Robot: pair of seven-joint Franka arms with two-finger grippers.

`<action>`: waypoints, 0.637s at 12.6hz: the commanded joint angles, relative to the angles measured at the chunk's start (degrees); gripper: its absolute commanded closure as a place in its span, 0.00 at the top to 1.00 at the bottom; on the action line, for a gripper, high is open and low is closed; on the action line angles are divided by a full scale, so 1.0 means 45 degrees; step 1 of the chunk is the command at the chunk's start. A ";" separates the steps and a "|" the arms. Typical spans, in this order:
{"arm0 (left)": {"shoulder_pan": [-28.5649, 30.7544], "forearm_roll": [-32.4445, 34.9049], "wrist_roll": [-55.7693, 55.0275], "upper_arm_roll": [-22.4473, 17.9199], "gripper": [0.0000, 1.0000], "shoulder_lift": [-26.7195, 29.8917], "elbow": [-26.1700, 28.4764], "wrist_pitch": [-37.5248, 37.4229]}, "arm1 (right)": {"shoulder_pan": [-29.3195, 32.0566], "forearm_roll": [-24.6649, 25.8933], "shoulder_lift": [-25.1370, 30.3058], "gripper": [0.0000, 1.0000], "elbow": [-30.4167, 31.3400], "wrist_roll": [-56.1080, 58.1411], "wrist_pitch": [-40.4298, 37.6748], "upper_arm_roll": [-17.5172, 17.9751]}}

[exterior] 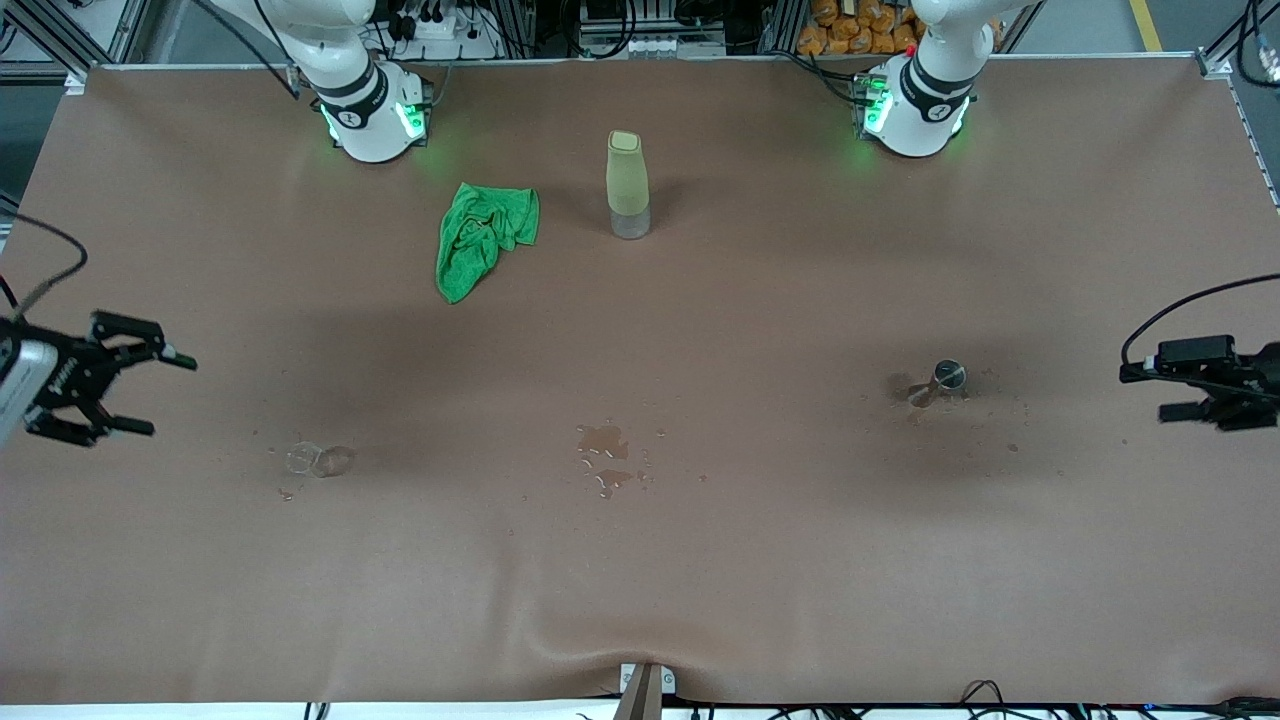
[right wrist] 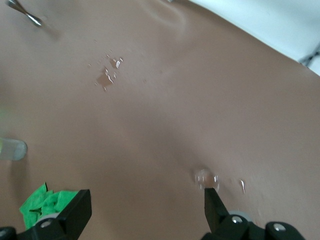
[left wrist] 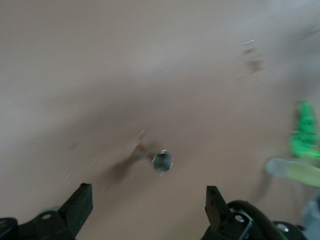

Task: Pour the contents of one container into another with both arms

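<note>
A small metal cup [exterior: 945, 378] stands toward the left arm's end of the table, with wet specks around it. A small clear glass [exterior: 318, 459] sits toward the right arm's end. My left gripper [exterior: 1145, 393] hovers open and empty at the table's edge by the metal cup [left wrist: 162, 161], which shows past its fingers [left wrist: 80, 202]. My right gripper [exterior: 168, 395] hangs open and empty at the other edge. In its wrist view, the clear glass [right wrist: 206, 178] lies just off one fingertip [right wrist: 212, 202]. Neither gripper [left wrist: 147, 200] [right wrist: 145, 205] touches anything.
A tall pale yellow-green bottle [exterior: 628, 185] stands between the arm bases, with a crumpled green cloth [exterior: 485, 235] beside it. A small puddle [exterior: 605, 455] with drops wets the brown table cover [exterior: 700, 580] mid-table, nearer the front camera.
</note>
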State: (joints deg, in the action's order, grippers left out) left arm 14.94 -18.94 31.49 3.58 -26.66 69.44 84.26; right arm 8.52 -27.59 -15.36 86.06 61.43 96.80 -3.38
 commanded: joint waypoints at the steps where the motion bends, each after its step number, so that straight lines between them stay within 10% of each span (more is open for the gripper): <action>1: -0.1576 0.3338 -0.2673 0.0004 1.00 0.1719 0.0505 0.0260 | -0.0310 0.1284 0.1653 1.00 0.1167 -0.1595 0.0034 -0.0069; 8: -0.2519 0.4561 -0.5220 0.0297 1.00 0.3969 0.1949 0.0104 | -0.1814 0.3626 0.2965 1.00 0.1287 -0.8738 -0.1349 -0.0655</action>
State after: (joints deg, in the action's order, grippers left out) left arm 2.97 0.56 8.75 4.81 -12.16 74.30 84.01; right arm 1.32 -14.30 -3.66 90.21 29.48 92.63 -5.87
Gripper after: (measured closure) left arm 0.000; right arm 0.000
